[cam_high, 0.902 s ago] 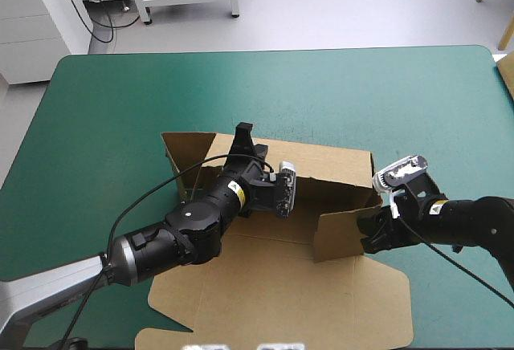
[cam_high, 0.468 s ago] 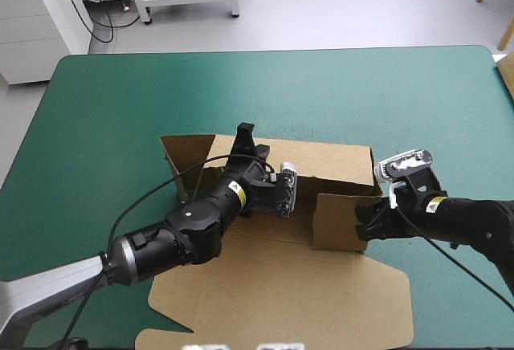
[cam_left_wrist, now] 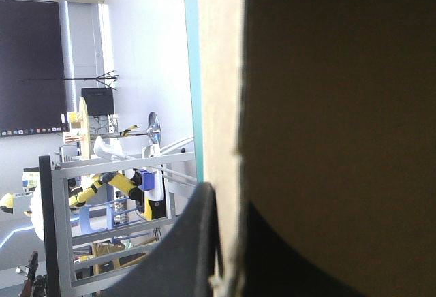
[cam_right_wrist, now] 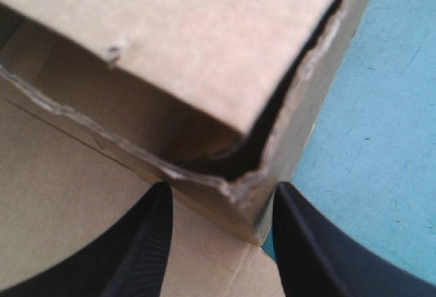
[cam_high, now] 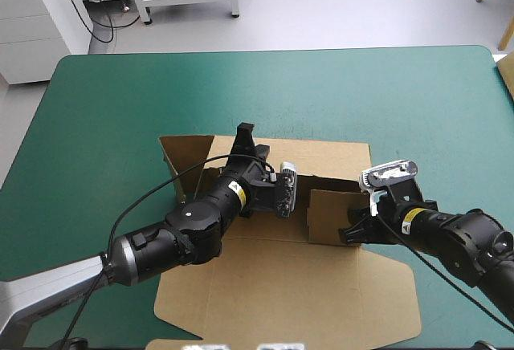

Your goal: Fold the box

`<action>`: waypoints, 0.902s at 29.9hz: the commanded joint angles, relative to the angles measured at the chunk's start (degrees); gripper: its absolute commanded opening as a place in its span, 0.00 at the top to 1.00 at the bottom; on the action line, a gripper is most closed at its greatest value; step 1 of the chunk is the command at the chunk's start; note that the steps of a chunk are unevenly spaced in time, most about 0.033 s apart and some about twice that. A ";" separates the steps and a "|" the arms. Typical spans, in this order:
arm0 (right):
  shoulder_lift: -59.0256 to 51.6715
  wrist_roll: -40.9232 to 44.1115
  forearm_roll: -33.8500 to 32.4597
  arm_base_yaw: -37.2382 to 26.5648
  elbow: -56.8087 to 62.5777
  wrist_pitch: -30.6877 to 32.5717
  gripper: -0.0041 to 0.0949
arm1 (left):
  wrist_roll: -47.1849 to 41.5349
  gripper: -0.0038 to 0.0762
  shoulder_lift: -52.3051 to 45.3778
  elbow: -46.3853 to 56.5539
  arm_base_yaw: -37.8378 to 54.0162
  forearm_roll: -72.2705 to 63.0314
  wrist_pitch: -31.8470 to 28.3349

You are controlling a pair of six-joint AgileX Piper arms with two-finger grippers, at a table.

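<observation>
While left gripper [cam_left_wrist: 228, 198] clamps box [cam_high: 273, 286] at far wall, right gripper [cam_right_wrist: 221, 198] closes around side wall's corner, fingers still apart.

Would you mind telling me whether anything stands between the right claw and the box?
Nothing visible does. The right claw has a raised corner of the box directly between its fingers, and only the teal-green cover lies beside that corner.

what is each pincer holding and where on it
Only the left pincer holds the box: it pinches the far wall's top edge; right pincer holds nothing yet, still closing around the right side wall's corner.
</observation>
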 commanded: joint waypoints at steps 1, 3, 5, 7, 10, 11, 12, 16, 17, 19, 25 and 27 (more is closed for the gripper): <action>-0.62 8.78 -6.98 1.02 -1.28 -5.57 0.54 | -0.71 0.96 -1.79 -1.20 -0.19 0.16 -1.94; -0.62 10.44 -7.88 1.28 -1.28 -6.91 0.54 | -0.71 0.96 -1.79 -1.20 -0.19 0.16 -2.04; -0.62 10.71 -7.88 1.28 -1.28 -8.22 0.54 | -0.71 0.96 -1.79 -1.20 -0.19 0.16 -2.04; -0.19 11.59 -7.88 1.28 -1.28 -9.49 0.54 | -0.71 0.96 -1.79 -1.20 -0.19 0.16 -2.04; 1.73 11.61 -7.76 1.28 -1.28 -9.87 0.54 | -0.71 0.96 -1.79 -1.20 -0.19 0.01 -2.04; 2.62 11.61 -7.66 1.28 -1.28 -9.87 0.54 | -0.71 0.96 -1.79 -1.20 -0.19 -0.33 -2.04; 3.51 11.61 -7.66 1.28 -1.28 -10.29 0.54 | -0.71 0.96 -1.79 -1.20 -0.32 -0.83 -2.04; 6.01 11.51 -7.76 1.28 -1.28 -13.47 0.54 | -0.71 0.96 -1.79 -1.20 -0.32 -1.81 -2.04; 6.32 11.51 -7.76 1.28 -1.28 -14.30 0.54 | -0.71 0.96 -1.79 -1.20 -0.32 -1.81 -2.16; 6.64 11.58 -7.66 1.28 -1.28 -14.95 0.56 | -0.71 0.96 -1.79 -1.20 -0.32 -1.81 -2.06; 6.64 10.00 -7.03 1.37 -1.28 -14.84 0.93 | -0.71 0.96 -1.79 -1.20 -0.32 -1.84 -2.06; 6.64 9.66 -6.42 1.37 -1.28 -14.84 0.97 | -0.71 0.96 -1.79 -1.20 -0.32 -1.84 -2.06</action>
